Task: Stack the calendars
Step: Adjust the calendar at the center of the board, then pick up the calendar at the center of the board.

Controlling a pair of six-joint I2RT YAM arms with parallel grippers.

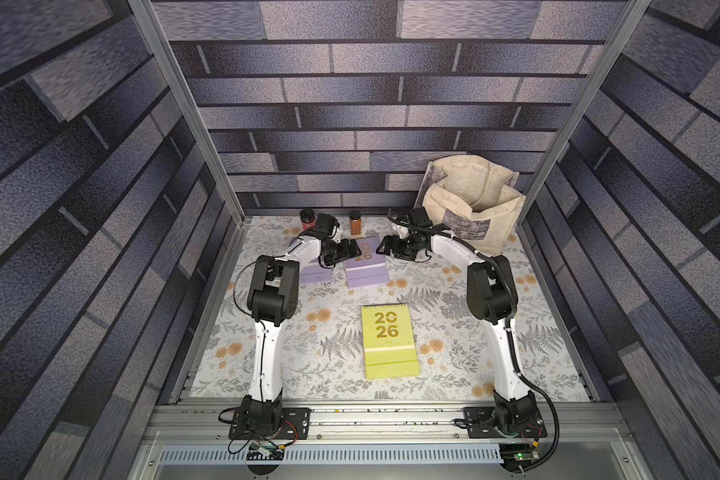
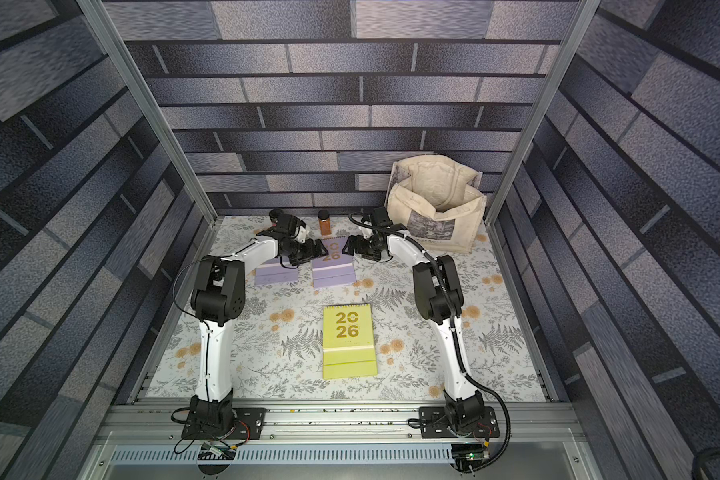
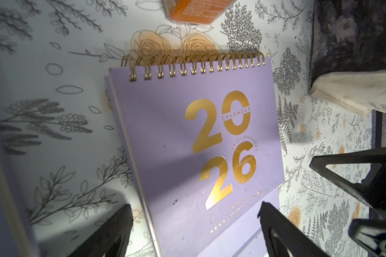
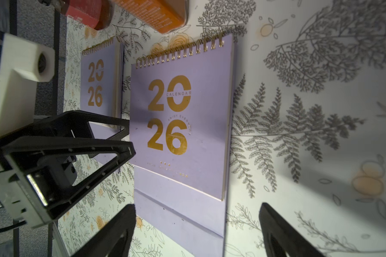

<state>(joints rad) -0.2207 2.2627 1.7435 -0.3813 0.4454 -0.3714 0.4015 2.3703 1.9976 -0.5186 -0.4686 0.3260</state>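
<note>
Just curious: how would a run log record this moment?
left gripper: open | right gripper: open | both flank flat lavender spiral-bound calendar | flat yellow-green spiral-bound calendar: lying apart

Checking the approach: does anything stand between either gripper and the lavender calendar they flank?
Nothing visible does. The left gripper and right gripper are open at opposite sides of the lavender spiral-bound calendar; the orange jar stands beyond its spiral.

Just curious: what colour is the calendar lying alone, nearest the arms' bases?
The calendar is yellow-green with gold 2026 numerals, clearest in a top view.
</note>
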